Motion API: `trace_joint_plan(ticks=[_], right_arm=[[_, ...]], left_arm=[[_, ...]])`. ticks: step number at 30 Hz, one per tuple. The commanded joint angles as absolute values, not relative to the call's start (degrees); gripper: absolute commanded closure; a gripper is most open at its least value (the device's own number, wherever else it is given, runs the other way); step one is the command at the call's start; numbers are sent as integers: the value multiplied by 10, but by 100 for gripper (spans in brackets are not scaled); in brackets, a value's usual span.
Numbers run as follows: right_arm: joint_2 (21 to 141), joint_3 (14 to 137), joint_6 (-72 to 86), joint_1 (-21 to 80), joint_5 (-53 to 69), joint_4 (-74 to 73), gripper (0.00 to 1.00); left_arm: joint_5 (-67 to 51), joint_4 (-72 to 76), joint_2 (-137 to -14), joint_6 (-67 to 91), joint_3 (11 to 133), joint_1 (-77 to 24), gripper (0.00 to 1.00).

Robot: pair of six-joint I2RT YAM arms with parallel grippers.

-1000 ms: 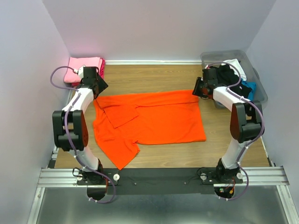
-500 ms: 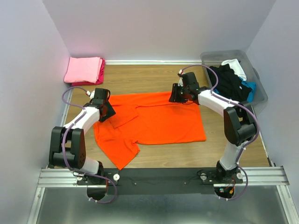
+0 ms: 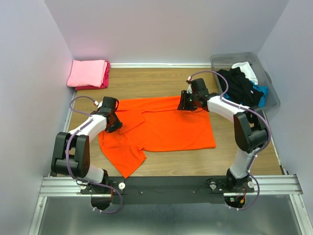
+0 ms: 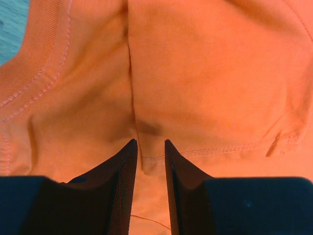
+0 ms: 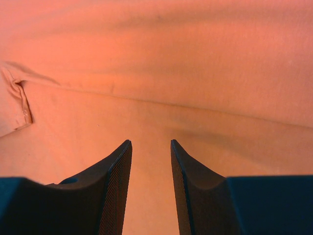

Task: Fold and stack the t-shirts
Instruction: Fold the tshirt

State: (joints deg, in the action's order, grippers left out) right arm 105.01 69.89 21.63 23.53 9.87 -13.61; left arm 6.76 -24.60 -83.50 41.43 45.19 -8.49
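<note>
Where the orange t-shirt (image 3: 166, 129) lies spread beneath both jaws, we list: left gripper (image 4: 150, 143), narrowly parted astride a stitched hem (image 4: 215, 149), nothing pinched yet; right gripper (image 5: 150, 142), half open over flat cloth, empty. Step: grasping for a fold. Next: close both, lift together.

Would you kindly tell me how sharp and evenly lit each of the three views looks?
Top view: sharp, evenly lit, no glare on the shirt. Left wrist: stitching crisp, a small dark shadow ahead of the left gripper. Right wrist: softer focus, pinker cast, faint shadow ahead of the right gripper.
</note>
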Motion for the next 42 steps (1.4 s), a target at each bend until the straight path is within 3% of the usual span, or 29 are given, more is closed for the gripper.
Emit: trace_joint_plan(ticks=[1, 11, 16, 22, 30, 38, 42], right_arm=[[1041, 681, 219, 236, 100, -150, 55], [1037, 671, 218, 236, 88, -149, 55], [1039, 670, 217, 236, 84, -149, 55], [1038, 669, 218, 236, 82, -149, 55], [1039, 661, 219, 236, 76, -147, 55], [1037, 655, 218, 236, 70, -143, 55], [1036, 654, 217, 236, 69, -144, 55]], left_arm=[[58, -250, -847, 422, 448, -93, 64], [56, -250, -874, 417, 450, -95, 69], [60, -260, -870, 415, 455, -97, 83], [58, -284, -859, 411, 467, -100, 83], [49, -294, -860, 409, 480, -106, 73], [48, -298, -871, 410, 491, -118, 73], [51, -307, -868, 413, 497, -122, 78]])
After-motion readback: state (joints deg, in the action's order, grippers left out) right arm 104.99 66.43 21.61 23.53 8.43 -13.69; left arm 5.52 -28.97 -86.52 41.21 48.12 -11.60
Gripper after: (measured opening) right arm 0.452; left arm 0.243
